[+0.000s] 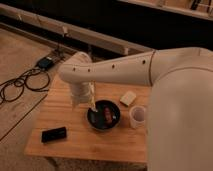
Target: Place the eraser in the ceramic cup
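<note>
The eraser (54, 134) is a flat black block lying on the wooden table (75, 145) near its front left corner. The ceramic cup (137, 116) is a small whitish cylinder standing upright at the right side of the table, partly behind my arm. My gripper (92, 104) hangs from the white wrist (80, 92) over the left rim of the black bowl (103, 116). It is well to the right of and behind the eraser, and left of the cup. Nothing shows in the gripper.
The black bowl sits mid-table with a reddish-brown item (107, 113) inside. A pale beige block (128, 98) lies behind the cup. My large white arm (180, 100) covers the table's right side. Black cables (22, 85) and a dark box (45, 62) lie on the carpet at the left.
</note>
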